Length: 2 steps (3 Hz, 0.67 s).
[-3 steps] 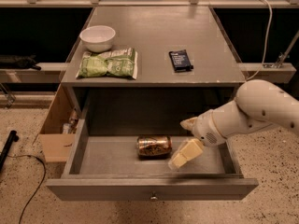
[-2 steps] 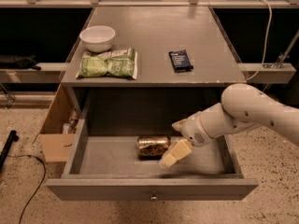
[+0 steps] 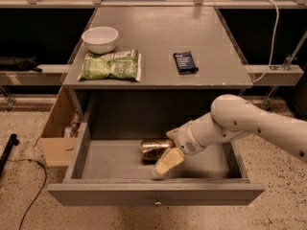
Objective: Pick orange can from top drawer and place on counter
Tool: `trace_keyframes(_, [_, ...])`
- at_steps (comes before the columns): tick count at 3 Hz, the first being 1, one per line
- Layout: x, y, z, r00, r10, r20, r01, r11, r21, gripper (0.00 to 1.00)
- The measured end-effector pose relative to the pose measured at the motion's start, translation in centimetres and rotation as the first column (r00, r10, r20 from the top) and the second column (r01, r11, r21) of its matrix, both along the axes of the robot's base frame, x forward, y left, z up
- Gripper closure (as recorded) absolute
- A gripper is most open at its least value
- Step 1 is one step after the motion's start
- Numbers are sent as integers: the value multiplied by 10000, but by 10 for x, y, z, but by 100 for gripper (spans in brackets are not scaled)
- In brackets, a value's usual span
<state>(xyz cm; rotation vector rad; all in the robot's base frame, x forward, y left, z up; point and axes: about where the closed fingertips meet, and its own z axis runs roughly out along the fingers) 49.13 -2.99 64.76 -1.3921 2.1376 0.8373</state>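
- One risk is judged real: the orange can (image 3: 153,148), lying on its side, could be rolled away if the gripper (image 3: 171,148), spread open around one end, is closed off-centre.
- Only that can is seen inside the top drawer (image 3: 112,161); a white bowl (image 3: 100,38), green bag (image 3: 111,65) and dark packet (image 3: 185,62) are held by the counter (image 3: 158,30).

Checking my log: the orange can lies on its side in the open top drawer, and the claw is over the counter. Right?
No. The camera view shows the claw down in the top drawer, right beside the orange can, not over the counter. The can does lie on its side there.
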Motion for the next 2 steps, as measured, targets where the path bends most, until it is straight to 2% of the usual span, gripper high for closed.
trace_keyframes(1, [-20, 9, -17, 9991, -66, 413, 80, 9994, -331, 0])
trace_keyframes(2, [-20, 9, -17, 9991, -66, 413, 80, 9994, -331, 0])
